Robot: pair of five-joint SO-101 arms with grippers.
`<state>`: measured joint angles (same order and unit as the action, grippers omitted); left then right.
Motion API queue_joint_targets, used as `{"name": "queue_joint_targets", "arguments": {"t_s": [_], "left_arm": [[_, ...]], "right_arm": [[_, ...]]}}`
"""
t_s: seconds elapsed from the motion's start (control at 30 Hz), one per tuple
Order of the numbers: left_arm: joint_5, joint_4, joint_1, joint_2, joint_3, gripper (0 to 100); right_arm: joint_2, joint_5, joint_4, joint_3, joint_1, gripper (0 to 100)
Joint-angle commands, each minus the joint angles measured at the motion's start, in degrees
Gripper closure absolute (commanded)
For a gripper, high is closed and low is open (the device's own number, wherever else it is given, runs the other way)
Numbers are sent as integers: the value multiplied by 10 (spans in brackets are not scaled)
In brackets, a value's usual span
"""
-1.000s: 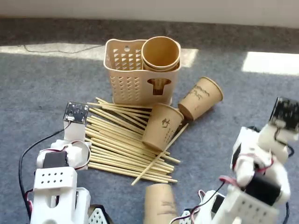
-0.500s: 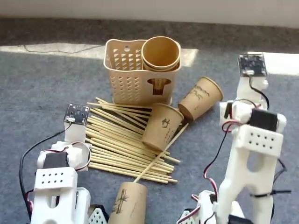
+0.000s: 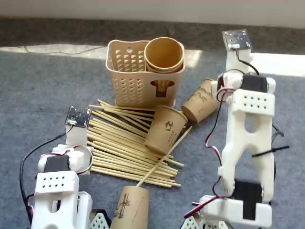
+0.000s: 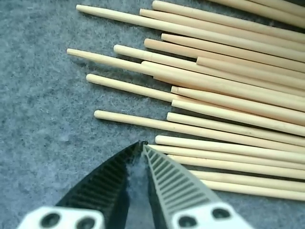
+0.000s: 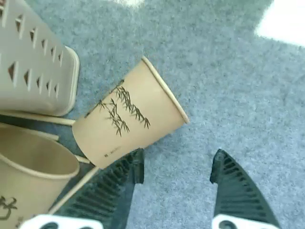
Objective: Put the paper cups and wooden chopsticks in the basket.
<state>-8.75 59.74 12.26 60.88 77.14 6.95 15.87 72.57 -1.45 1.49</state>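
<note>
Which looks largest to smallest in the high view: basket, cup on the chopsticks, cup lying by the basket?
1. basket, clearly largest.
2-3. cup on the chopsticks and lying cup look alike; the right arm covers part of the lying cup, so unranked.

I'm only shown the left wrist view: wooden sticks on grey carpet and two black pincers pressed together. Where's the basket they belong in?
Observer: The basket stands just beyond the chopsticks, on the side away from the arms.
Operator: Is anything in it yet?
Observer: Yes, stacked cups sit in one compartment.
Operator: Any cups left outside?
Observer: Yes, a cup on its side lies on the carpet beside the basket.
Operator: Is anything near that one?
Observer: The right gripper hangs open close to it.
</note>
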Motion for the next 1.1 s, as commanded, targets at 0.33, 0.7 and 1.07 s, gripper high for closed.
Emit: {"name": "queue_joint_targets", "arguments": {"t_s": [0.33,0.7,1.07], "left_arm": [[-4,-9,3,9,0,995],[-4,-9,3,9,0,995],[-4,-9,3,9,0,995]], "right_arm": [[-169,-50,-9,195,-48,769],[-290,-118,-15,313,-49,770],[-378,-119,2,357,-47,780]]}}
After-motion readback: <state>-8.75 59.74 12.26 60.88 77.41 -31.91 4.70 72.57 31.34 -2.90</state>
